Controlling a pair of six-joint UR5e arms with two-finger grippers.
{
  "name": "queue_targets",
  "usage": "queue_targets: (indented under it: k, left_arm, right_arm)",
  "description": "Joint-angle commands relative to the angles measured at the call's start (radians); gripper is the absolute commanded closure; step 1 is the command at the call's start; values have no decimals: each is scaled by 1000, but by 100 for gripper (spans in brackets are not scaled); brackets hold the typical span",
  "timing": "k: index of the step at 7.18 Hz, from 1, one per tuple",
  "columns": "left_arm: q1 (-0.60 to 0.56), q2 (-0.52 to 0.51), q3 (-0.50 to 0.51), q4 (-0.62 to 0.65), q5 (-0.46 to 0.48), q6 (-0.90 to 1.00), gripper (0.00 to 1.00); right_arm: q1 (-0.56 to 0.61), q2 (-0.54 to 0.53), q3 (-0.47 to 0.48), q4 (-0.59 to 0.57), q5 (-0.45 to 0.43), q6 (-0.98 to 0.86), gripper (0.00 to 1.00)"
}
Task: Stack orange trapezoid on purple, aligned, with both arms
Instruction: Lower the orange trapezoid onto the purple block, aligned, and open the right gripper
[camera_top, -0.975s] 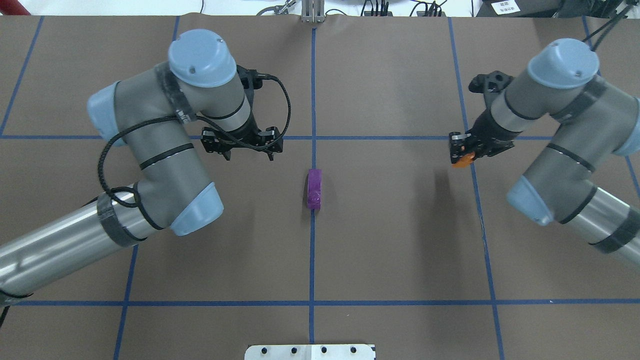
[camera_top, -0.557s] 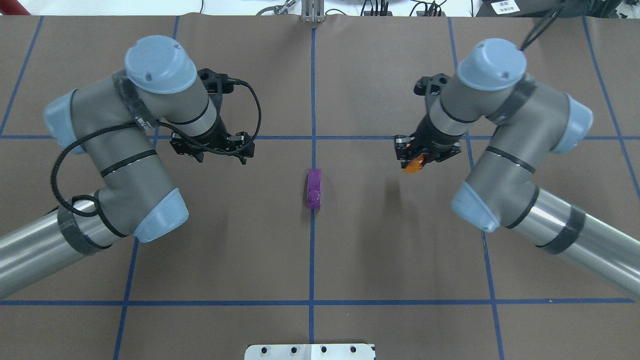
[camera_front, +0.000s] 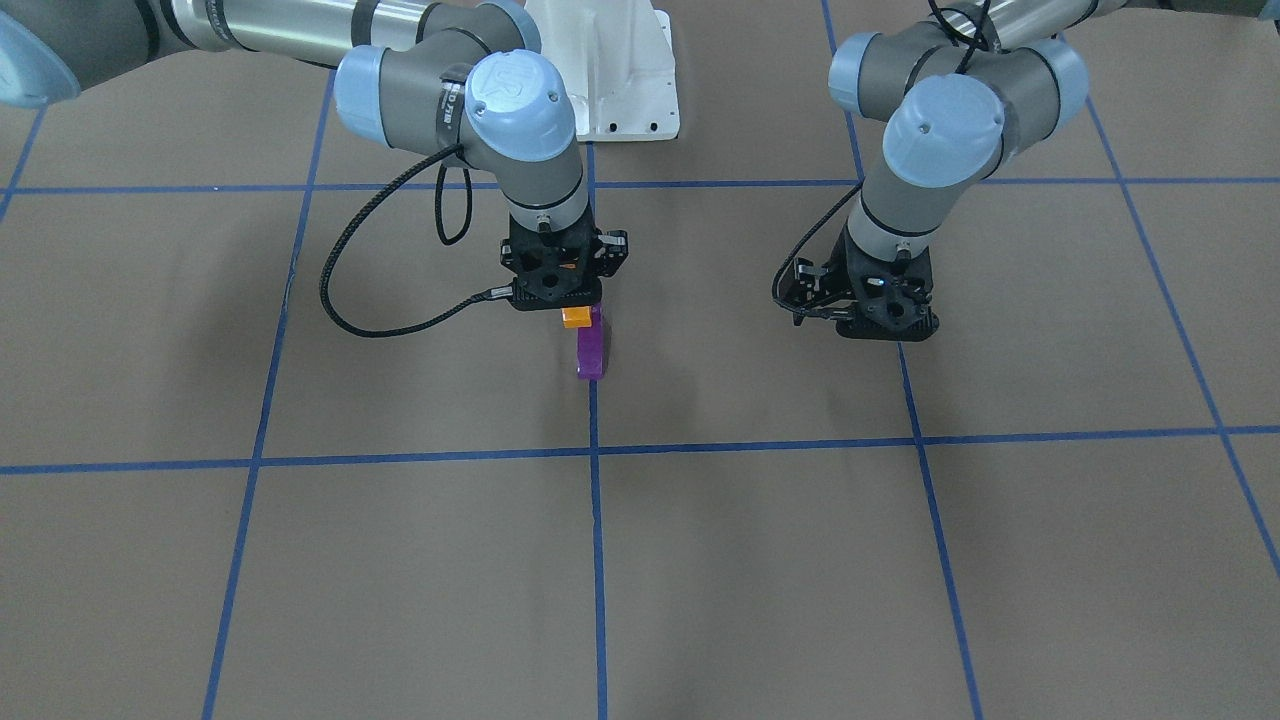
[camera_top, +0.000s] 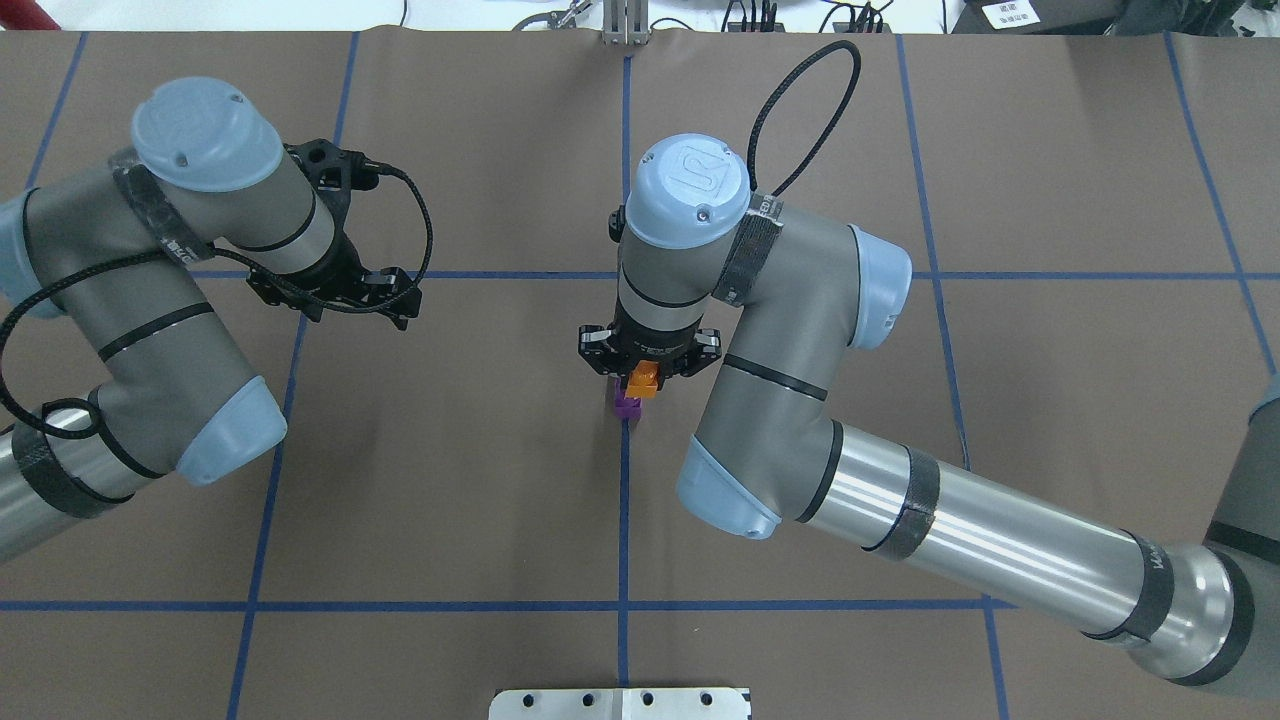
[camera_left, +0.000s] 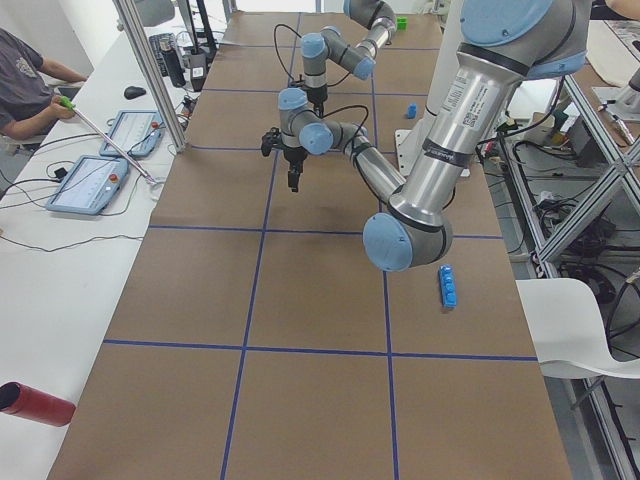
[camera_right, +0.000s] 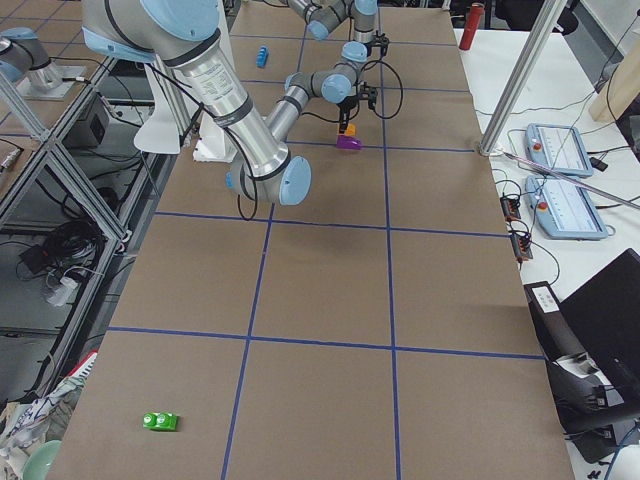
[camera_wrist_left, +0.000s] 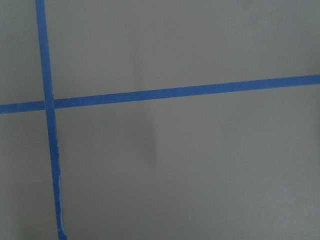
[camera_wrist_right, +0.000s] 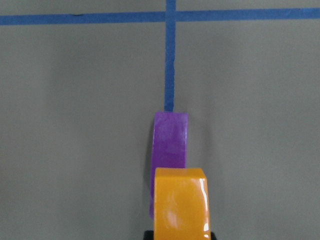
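My right claw (camera_top: 646, 378) is clenched on the orange trapezoid (camera_front: 576, 317), which hangs over the purple (camera_front: 591, 352); whether the two blocks touch, I cannot tell. The purple lies lengthwise on a blue tape line (camera_top: 624, 520) near the middle of the desk (camera_top: 800, 150), just short of a crossing in the tape grid. My left claw (camera_top: 358, 315) is released and holds nothing, poised well apart from the blocks over another tape crossing, its own camera showing only bare brown surface and two blue lines. The desk is covered in brown paper ruled into large squares. Out toward its ends lie a long blue brick (camera_left: 448, 286) and a green block (camera_right: 160, 421). Along one side runs a white bench with two control tablets (camera_right: 560, 205) and a red cylinder, where a seated person (camera_left: 25, 80) reaches across; aluminium frame posts (camera_left: 150, 70) rise between bench and desk, and a white chair (camera_left: 570, 330) stands on the other side
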Motion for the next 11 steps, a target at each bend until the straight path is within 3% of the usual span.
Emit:
queue_targets:
  k: [1, 11]
  left_arm:
    - [0, 1, -4, 0, 0, -4, 1]
    - [2, 4, -12, 1, 2, -10, 1]
  right_arm:
    - [-13, 6, -23, 0, -3, -3, 100]
    - [-26, 40, -88, 5, -45, -13, 100]
